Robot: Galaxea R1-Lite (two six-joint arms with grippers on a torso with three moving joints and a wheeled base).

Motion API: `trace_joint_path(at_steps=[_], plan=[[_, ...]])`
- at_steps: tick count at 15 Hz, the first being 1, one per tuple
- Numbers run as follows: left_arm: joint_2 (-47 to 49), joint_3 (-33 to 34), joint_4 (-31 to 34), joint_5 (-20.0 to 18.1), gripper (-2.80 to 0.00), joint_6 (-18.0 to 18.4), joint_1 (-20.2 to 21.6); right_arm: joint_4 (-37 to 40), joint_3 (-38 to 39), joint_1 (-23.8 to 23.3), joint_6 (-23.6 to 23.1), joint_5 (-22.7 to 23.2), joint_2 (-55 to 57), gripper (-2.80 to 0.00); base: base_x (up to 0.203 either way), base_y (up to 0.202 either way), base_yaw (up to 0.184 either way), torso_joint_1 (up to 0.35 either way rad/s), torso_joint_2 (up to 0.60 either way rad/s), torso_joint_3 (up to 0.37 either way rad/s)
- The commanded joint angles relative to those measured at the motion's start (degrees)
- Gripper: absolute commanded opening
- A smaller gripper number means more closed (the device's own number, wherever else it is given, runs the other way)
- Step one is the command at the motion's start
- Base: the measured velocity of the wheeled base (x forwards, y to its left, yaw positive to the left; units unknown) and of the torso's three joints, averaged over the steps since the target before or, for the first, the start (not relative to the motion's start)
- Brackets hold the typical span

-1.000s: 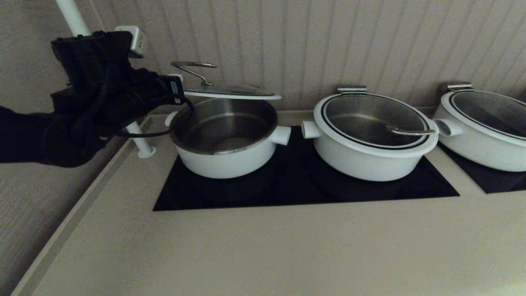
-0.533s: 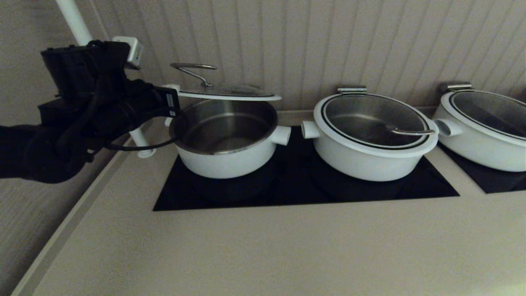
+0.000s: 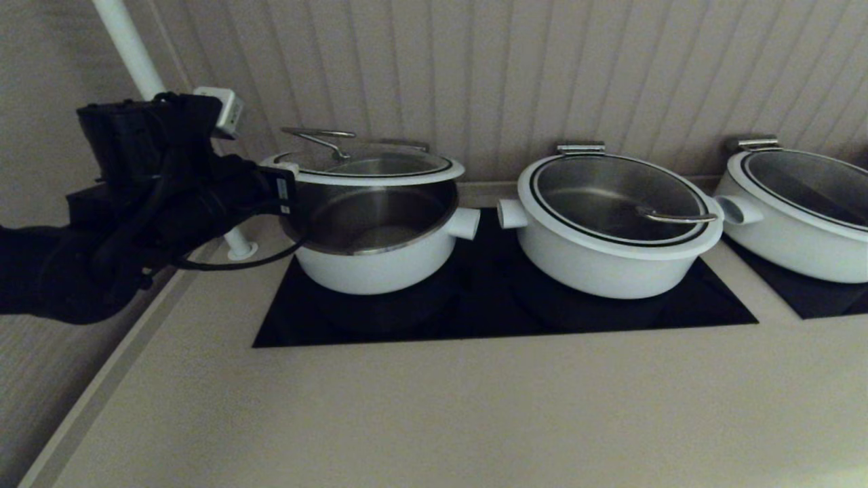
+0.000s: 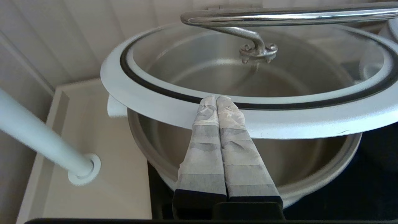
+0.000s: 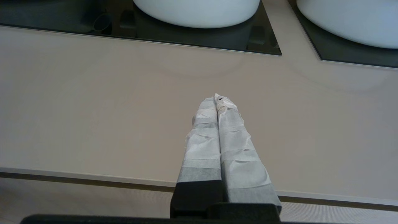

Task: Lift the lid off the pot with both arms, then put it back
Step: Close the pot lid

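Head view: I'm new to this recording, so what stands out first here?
The lid hangs tilted above the open pot at the left of the black cooktop, its front raised. The left gripper, jaws shut, presses the lid's white rim from above. To the right, a second pot sits covered.

the head view is dim and warm-toned, its shadows soft and its corners darker. both wrist views are brighter and cooler. a bright streak of glare runs along the thin steel loop handle [image 4: 279,17], which is slightly soft, and the black glass cooktop [image 3: 502,305] faintly mirrors the pots.
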Motion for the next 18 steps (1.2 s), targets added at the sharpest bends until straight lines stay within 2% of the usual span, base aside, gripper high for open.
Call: trace_joint_path(at_steps=[1, 14, 18], plan=[[-0.16, 0.96, -0.20, 0.05, -2.80, 0.03, 0.01, -0.07, 0.00, 0.02, -0.05, 0.01, -0.01, -2.80, 0.000, 0.000, 0.000, 0.000, 0.00, 0.000], [-0.14, 8.91, -3.96, 0.13, -2.80, -0.06, 0.01, -0.01, 0.00, 0.02, -0.05, 0.01, 0.06, -2.80, 0.000, 0.000, 0.000, 0.000, 0.00, 0.000], [1.07, 10.29, -6.87, 0.05, -2.80, 0.03, 0.01, 0.01, 0.00, 0.02, -0.05, 0.01, 0.02, -2.80, 0.000, 0.000, 0.000, 0.000, 0.00, 0.000]])
